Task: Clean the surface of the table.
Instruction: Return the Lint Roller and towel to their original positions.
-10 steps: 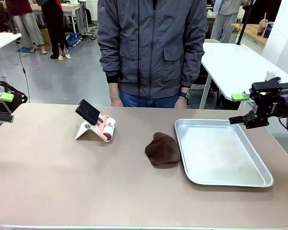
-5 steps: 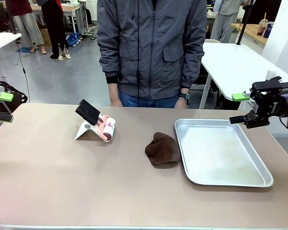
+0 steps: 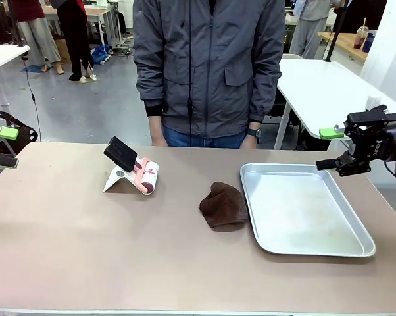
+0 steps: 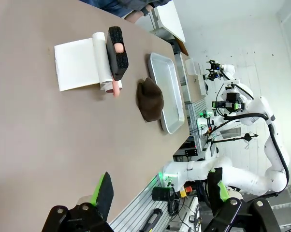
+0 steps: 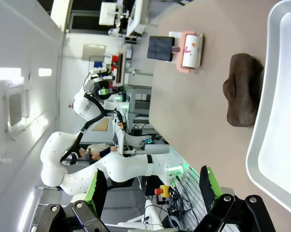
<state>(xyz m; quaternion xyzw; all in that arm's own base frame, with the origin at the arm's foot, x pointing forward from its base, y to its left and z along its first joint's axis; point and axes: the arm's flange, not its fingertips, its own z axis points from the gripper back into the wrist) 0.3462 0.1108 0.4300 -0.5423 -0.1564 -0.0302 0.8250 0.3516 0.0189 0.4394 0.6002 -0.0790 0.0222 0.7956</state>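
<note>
I take the metal tray (image 3: pixel 306 210) as my landmark, since it sits toward the right of the counter (image 3: pixel 86 250), the wide taupe surface I am meant to clean, which spreads out from it in every direction and reaches the person's (image 3: pixel 208 66) side at the far edge. Touching or just off the tray's left rim lies a crumpled brown cloth (image 3: pixel 223 205), which I judge is parked there as the wiping rag, within easy reach of either arm. Farther left of the tray, beyond the cloth, a lint roller (image 3: pixel 137 172) with a black handle and pink frame rests on a white sheet, its sticky roll kept off the bare top, I would guess. My right tool (image 3: pixel 329 149) hangs above the counter's right edge, just behind the tray's far right corner, jaws spread wide with nothing between the green pads; the right wrist view confirms that gap. My left tool (image 3: pixel 2 146) waits at the opposite end, well apart from the tray, off the counter's left edge, likewise wide open and empty, as its own wrist view shows. Both arms look held back clear of the work area, so I reckon no wiping has begun. The person stands at the far edge behind the roller and cloth, hands low.
</note>
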